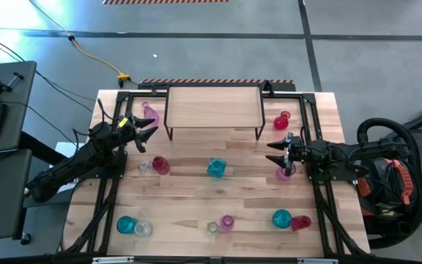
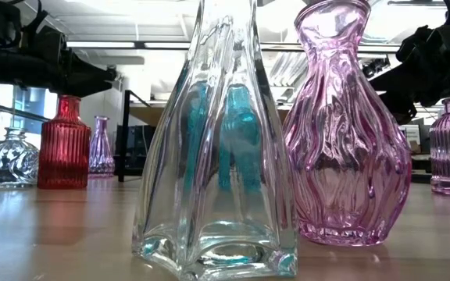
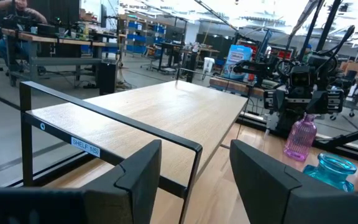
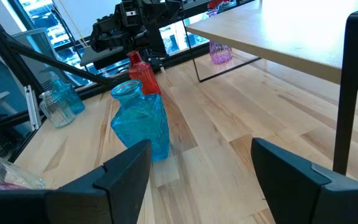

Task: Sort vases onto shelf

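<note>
A wide plank-topped counter (image 1: 218, 205) is filling most of the overhead view. A low shelf (image 1: 215, 108) with a light wood top and thin black legs is standing at the counter's far middle edge, and its top is bare.

Two dark arms are reaching in from the sides. The left hand (image 1: 146, 129) is hovering beside the shelf's left end, its fingers spread apart and holding nothing. The right hand (image 1: 278, 152) is hovering off the shelf's right front corner, its fingers also spread wide and holding nothing.

The vases are all sitting on the counter, none on the shelf. A square teal vase (image 1: 216, 168) is standing in the middle. A red vase (image 1: 160, 165) and a clear vase (image 1: 145, 166) are sitting just beside each other below the left hand. A pink vase (image 1: 150, 112) is standing by the shelf's left leg. A red vase (image 1: 282, 119) is standing to the right of the shelf, and a pink-purple vase (image 1: 285, 171) is sitting just below the right hand. Along the near edge, teal, clear, pink and red vases are standing in pairs.
</note>
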Robot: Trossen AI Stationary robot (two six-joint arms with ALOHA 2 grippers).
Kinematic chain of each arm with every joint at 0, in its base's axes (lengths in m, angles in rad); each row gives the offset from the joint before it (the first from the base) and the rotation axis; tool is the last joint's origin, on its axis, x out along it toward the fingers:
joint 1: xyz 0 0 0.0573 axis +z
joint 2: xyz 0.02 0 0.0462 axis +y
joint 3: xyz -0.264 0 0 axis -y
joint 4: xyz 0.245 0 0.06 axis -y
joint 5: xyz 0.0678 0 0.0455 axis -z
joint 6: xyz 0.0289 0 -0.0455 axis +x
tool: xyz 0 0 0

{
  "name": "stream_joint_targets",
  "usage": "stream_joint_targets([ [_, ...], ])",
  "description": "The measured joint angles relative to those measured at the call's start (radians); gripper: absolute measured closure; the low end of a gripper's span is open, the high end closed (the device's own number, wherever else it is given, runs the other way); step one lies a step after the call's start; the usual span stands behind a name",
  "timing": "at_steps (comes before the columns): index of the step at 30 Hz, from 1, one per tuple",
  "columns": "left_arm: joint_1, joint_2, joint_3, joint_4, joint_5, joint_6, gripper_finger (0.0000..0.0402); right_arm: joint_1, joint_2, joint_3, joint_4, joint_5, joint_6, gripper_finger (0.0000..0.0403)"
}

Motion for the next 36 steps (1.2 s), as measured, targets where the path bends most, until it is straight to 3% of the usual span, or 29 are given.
stream_joint_targets([
  [14,0.0,0.0,0.0,0.0,0.0,0.0,0.0218,0.0,0.0,0.0,0.001,0.012,0.006,0.0142],
  [25,0.0,0.0,0.0,0.0,0.0,0.0,0.0218,0.0,0.0,0.005,0.04,0.034,0.291,0.0142],
  [36,0.0,0.0,0.0,0.0,0.0,0.0,0.0218,0.0,0.002,0.147,0.128,0.028,0.307,0.0142],
])
